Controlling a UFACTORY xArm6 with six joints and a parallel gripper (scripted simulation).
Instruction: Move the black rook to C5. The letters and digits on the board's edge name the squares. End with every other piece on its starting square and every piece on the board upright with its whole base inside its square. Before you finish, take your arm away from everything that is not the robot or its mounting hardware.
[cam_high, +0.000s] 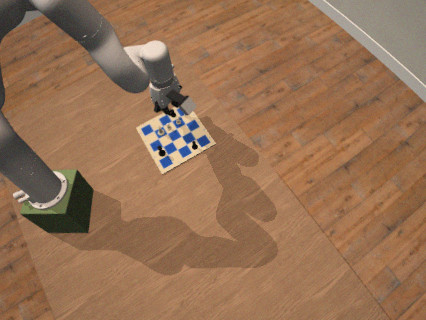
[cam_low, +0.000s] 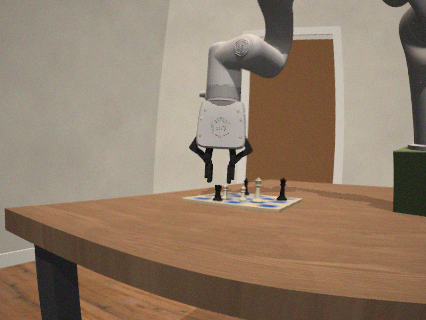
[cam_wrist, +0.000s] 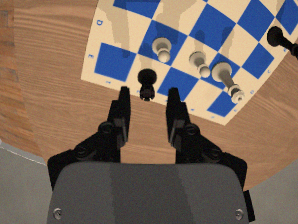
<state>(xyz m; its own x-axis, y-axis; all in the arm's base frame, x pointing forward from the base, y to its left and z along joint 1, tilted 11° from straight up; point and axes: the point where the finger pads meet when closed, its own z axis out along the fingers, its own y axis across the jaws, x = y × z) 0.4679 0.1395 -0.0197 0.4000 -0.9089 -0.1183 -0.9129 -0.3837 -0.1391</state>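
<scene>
Hovering: the white-bodied gripper with black fingers (cam_low: 220, 176) hangs just above the small black rook (cam_low: 218, 192), fingertips above its top, nothing between them.
Fingers: part-spread, gap a bit wider than the rook, gripping nothing; in the wrist view the rook (cam_wrist: 147, 83) sits ahead of and between the 2 tips.
Rook position: upright on a square one in from a corner of the blue-and-cream chessboard (cam_low: 292, 201), close to the board's edge; edge letters too small to read, so I can't name its square or pick out C5.
Progress: my read is approach only — no grasp, no lift, no transfer. Left: descend, close, carry, set down upright inside C5.
Other pieces: 3 pale pieces near the rook, among them a tall white one (cam_low: 257, 190); 2 black ones (cam_high: 161, 150) farther off. All upright.
Risk: pale pieces stand near; the descent likely needs care.
Surface: brown wood-grain tabletop (cam_low: 150, 235) with dark legs, arm on a green block (cam_high: 75, 210).
Room: plank floor, plain grey walls, brown door (cam_low: 300, 125).
</scene>
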